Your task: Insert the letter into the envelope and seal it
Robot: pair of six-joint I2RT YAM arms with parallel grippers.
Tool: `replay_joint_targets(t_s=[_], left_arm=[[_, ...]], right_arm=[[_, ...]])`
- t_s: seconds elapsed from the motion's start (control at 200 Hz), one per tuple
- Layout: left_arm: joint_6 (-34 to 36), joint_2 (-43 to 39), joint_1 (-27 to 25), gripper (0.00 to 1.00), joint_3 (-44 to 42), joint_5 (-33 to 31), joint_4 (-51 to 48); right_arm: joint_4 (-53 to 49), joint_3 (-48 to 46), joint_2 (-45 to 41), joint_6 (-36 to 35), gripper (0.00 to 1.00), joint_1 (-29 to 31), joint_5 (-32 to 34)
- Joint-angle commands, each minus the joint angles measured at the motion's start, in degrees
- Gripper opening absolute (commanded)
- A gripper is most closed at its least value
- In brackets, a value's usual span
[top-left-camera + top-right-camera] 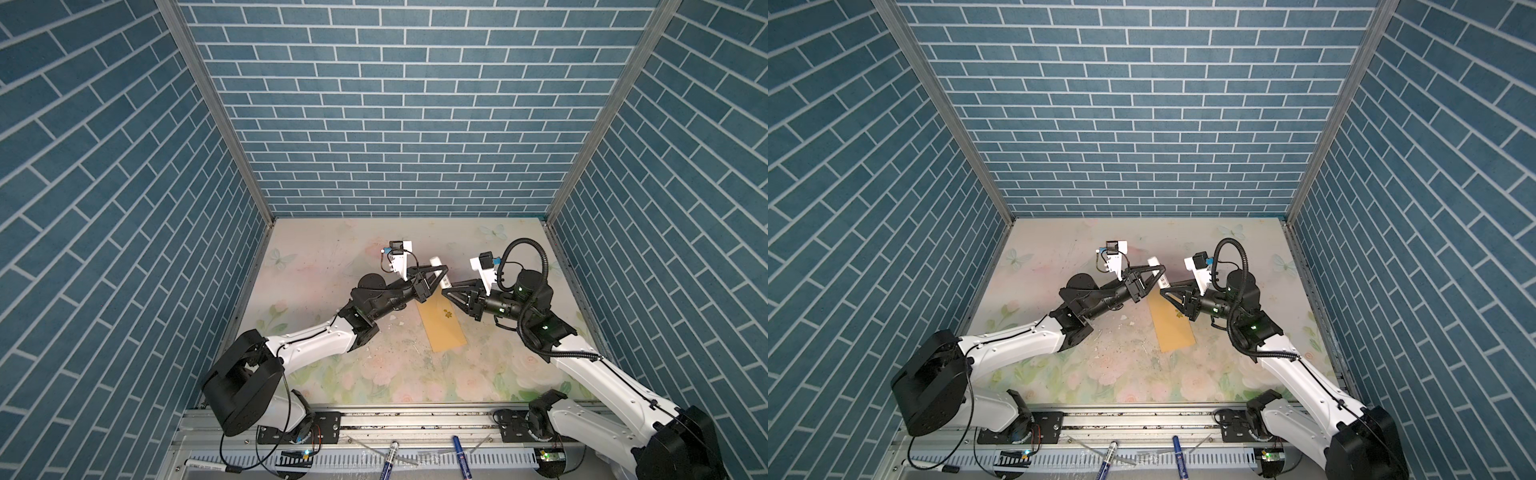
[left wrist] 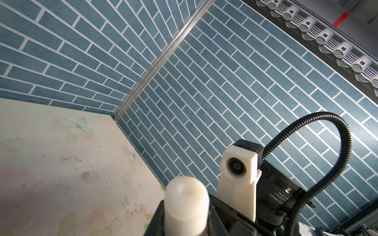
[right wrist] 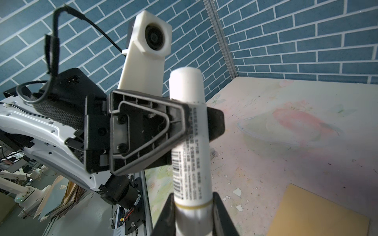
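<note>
Fingers holding the glue stick hide the envelope's far end.

blue brick-patterned walls close three sides, joined by grey metal corner posts; the pale floral tabletop with printed butterflies is scuffed and speckled.

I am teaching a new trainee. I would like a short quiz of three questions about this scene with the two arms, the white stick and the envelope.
1. True or false: a gripper holds the envelope.
2. Which one grips the white glue stick? A. only the left gripper. B. only the right gripper. C. both grippers, at different places along it.
3. Fill in: the envelope lies flat on the ____.

Key: 1 false; 2 C; 3 table.
</note>
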Motion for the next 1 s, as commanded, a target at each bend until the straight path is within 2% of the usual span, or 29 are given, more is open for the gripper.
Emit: replay_joint_targets(t_s=[0.0, 0.085, 0.2, 0.315, 0.435, 0.55, 0.67, 0.73, 0.81, 0.995], left_arm=[[1.6, 0.6, 0.3, 0.00, 1.0, -0.7, 0.3], [2.4, 0.6, 0.3, 0.00, 1.0, -1.4, -1.0], [3.3, 0.7, 0.3, 0.00, 1.1, -2.6, -3.1], [3.7, 1.2, 0.2, 0.00, 1.7, -3.3, -4.6], [3.9, 1.8, 0.2, 0.00, 1.9, -3.7, -5.5], [3.9, 2.3, 0.2, 0.00, 2.1, -4.1, -5.8], [3.9, 2.9, 0.2, 0.00, 2.1, -4.4, -5.8], [3.9, 3.0, 0.2, 0.00, 2.1, -4.5, -5.7], [3.9, 3.1, 0.2, 0.00, 2.1, -4.5, -5.7], [4.2, 3.0, 0.2, 0.00, 2.0, -4.4, -5.9]], right_arm=[[0.6, -0.2, -1.4, 0.8, 0.02, -0.3, 2.8], [-3.8, 1.3, -1.8, -1.1, 0.00, -0.2, 8.2], [-12.9, 5.0, -1.5, -6.2, 0.00, 1.2, 19.7], [-19.7, 8.7, -0.5, -14.3, 0.00, 8.1, 40.2], [-21.4, 12.1, 3.3, -21.6, 0.00, 16.3, 61.3], [-20.1, 15.2, 9.0, -28.1, 0.00, 22.9, 79.2], [-12.6, 16.6, 15.4, -37.0, 0.00, 28.4, 96.0], [-8.2, 16.6, 17.8, -41.2, 0.00, 30.0, 100.7], [-4.5, 16.6, 19.8, -44.6, 0.00, 31.2, 103.3], [-6.0, 16.3, 19.4, -41.5, 0.00, 31.7, 99.9]])
